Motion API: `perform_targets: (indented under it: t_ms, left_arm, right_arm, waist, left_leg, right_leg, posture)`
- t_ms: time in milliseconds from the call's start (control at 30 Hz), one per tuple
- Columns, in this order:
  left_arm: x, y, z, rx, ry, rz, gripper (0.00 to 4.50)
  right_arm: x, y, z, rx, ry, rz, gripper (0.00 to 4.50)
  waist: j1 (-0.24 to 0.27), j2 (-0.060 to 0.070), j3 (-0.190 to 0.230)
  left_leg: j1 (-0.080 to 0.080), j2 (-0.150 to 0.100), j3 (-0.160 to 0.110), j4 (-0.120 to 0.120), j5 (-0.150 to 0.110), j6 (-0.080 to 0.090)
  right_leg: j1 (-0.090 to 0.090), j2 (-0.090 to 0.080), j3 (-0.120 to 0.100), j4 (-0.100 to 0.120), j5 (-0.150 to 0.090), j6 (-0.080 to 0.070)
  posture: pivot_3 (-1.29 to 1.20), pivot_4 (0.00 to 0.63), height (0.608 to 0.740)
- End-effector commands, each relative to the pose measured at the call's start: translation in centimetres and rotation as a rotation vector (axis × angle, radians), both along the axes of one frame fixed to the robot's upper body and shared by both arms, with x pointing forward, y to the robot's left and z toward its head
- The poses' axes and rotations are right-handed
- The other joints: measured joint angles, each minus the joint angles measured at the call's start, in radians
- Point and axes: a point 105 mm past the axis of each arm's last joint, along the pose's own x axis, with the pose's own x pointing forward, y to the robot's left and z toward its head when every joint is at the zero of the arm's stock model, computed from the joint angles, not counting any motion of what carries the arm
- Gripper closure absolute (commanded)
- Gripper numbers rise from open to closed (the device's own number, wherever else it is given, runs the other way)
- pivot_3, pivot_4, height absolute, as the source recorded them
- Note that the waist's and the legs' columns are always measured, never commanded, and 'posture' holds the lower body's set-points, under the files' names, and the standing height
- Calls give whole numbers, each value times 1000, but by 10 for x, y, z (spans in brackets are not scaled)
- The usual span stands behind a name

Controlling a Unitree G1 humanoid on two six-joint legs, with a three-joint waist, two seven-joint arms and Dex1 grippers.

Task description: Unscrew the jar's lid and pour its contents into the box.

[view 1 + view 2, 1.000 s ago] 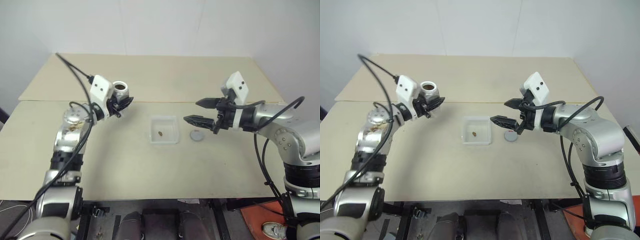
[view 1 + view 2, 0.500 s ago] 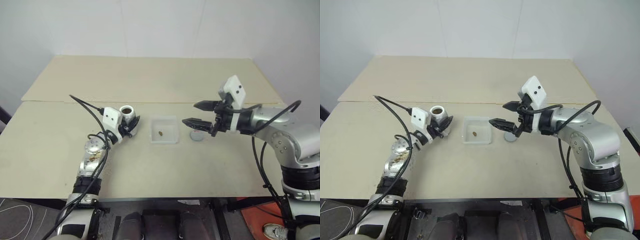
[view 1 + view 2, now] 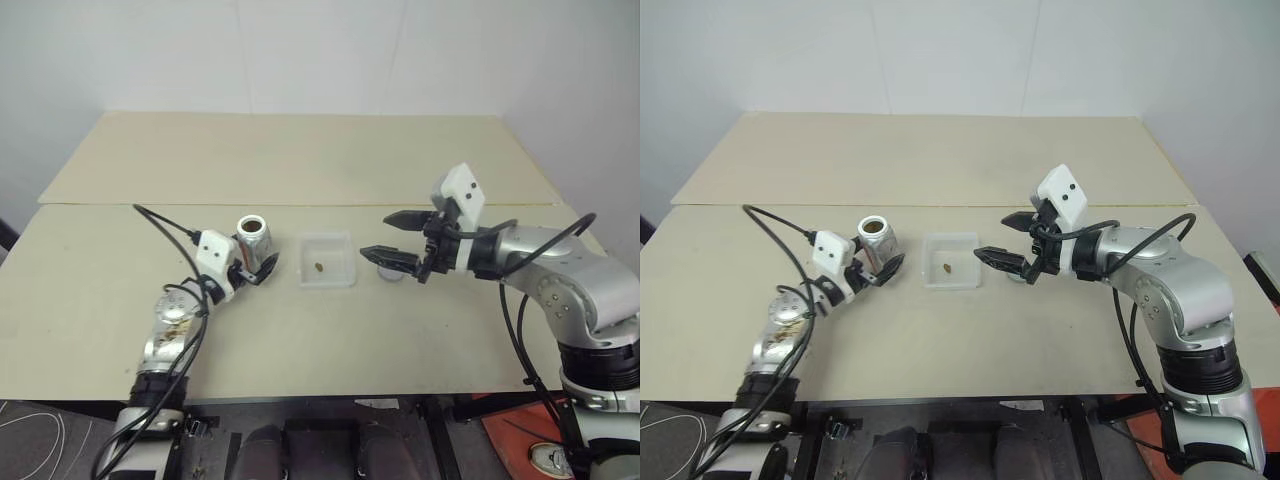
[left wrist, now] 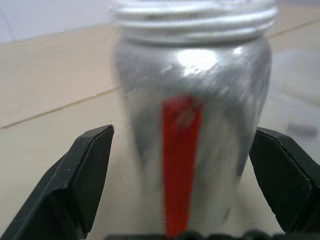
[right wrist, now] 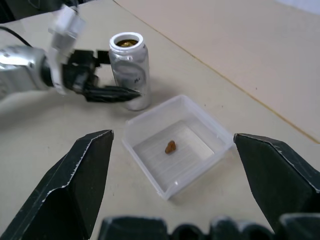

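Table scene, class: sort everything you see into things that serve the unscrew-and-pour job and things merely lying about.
Job:
jar, open, upright on the table
box
brown bit in the box
lid beside the box

Lying about:
nothing besides the table

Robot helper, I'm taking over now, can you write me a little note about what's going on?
Left tool: open, fingers either side of the jar, which stands upright on the table, lid off.
Right tool: open, empty, hovering beside the box.
One brown bit lies in the box. The lid lies on the table behind the right tool.
Done: unscrewing, pouring.
Left: pull both arms away.
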Motion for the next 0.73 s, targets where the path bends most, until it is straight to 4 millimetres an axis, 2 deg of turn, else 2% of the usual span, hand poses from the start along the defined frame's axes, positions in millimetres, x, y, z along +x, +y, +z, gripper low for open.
perform_targets:
  t_ms: [33, 133, 267, 400, 600, 733]
  left_arm:
    - [-35, 19, 39, 76, -65, -83, 22]
    - [-67, 33, 59, 111, -30, -170, 22]
    - [-91, 50, 81, 143, -37, -221, 22]
    - [-116, 58, 93, 173, 15, -295, 22]
    - [-132, 63, 99, 158, 44, -249, 22]
    - [-130, 61, 99, 148, 42, -224, 22]
  right_arm:
    - [-5, -5, 3, -30, -46, -8, 0]
    - [-6, -9, -2, -60, -65, -12, 0]
    - [-7, -5, -5, -71, -93, 23, 0]
    - [-12, -8, -4, -75, -150, 99, 0]
    - [-14, -7, -7, -63, -170, 148, 0]
    - [-13, -7, -12, -74, -161, 145, 0]
  waist:
    - [-7, -1, 0]
    - [-8, -1, 0]
    - [-1, 0, 0]
    - [-3, 0, 0]
    - [-3, 0, 0]
    - [-1, 0, 0]
  left_leg:
    - [0, 0, 0, 0, 0, 0]
    - [1, 2, 1, -4, 0, 0]
    - [2, 3, 2, -5, 1, -2]
    - [2, 2, 2, -6, 1, -2]
    - [3, 2, 3, -8, 1, -2]
    - [4, 2, 3, -9, 1, -2]
  right_leg:
    - [0, 0, 0, 0, 0, 0]
    - [-1, 0, 1, -3, 0, -1]
    - [0, 0, 0, -5, 1, -2]
    - [1, 0, -1, -7, 1, -2]
    - [1, 1, 0, -8, 0, -2]
    - [1, 1, 0, -8, 0, -2]
  posture:
    - [0, 150, 740]
    - [0, 150, 740]
    - [0, 150, 740]
    - [0, 150, 740]
    - [0, 150, 740]
    - [0, 150, 740]
